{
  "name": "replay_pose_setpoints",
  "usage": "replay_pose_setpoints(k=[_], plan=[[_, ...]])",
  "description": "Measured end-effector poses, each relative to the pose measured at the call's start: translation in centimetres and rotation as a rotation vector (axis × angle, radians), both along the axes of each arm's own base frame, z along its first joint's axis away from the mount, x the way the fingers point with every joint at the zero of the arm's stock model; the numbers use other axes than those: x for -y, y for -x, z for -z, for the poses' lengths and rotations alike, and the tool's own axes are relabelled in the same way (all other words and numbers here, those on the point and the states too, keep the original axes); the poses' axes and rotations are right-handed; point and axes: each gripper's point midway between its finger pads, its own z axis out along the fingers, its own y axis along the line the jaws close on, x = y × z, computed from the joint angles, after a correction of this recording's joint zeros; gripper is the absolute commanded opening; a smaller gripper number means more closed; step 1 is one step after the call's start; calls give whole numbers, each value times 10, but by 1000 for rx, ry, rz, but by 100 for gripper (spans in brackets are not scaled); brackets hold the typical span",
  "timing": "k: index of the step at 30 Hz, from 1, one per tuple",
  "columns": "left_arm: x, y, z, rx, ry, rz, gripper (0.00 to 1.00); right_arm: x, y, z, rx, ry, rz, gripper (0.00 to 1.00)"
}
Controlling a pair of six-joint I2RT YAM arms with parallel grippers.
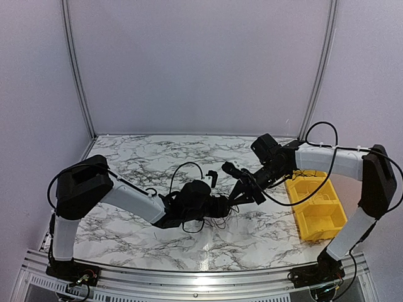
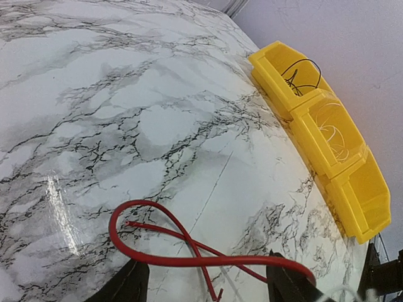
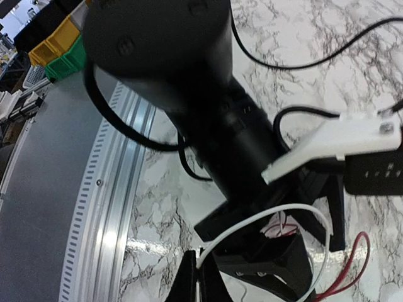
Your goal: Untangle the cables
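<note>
Table (image 1: 145, 157): marble-patterned top is filling the lower middle of the overhead view; wide bare room is lying toward 12 and 10 o'clock, while the near metal rail is closing off the 6 o'clock edge.
Left arm: it is reaching from 8 o'clock toward the centre, its left gripper (image 1: 221, 204) sitting low over the wires.
Right arm: it is coming in from 3 o'clock, its right gripper (image 1: 242, 189) meeting the left one near the middle.
Yellow bin (image 1: 318, 217): it is sitting at 4 o'clock by the right edge; thin dark and pale wires are lying in two of its compartments.
Red cable (image 2: 189, 251): it is looping on the table between the left fingers, crossing itself several times.
White cable (image 3: 271, 226): it is arching near the right fingertips, in front of the left wrist.
Left hand state: fingers are standing wide, closed on nothing.
Right hand state: narrow, seemingly pinching the white cable; cannot tell for sure.
Step, as I judge: separating white from red.
Next move: probably drawing the white cable toward 3 o'clock, keeping clear of the bin wall.
</note>
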Motion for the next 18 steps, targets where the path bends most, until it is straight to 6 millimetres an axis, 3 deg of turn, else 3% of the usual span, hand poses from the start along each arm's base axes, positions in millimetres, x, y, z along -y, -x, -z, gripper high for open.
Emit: replay_pose_setpoints(k=[4, 11, 15, 18], plan=[[-1, -4, 11, -16, 14, -34, 58, -9, -3, -41, 19, -77, -29, 0], [-2, -6, 17, -31, 29, -60, 56, -21, -12, -162, 211, -260, -70, 0], [-4, -7, 18, -31, 37, -69, 55, -17, -3, -231, 331, -364, -80, 0], [-12, -7, 28, -39, 18, -81, 55, -8, 11, -270, 395, -432, -72, 0]])
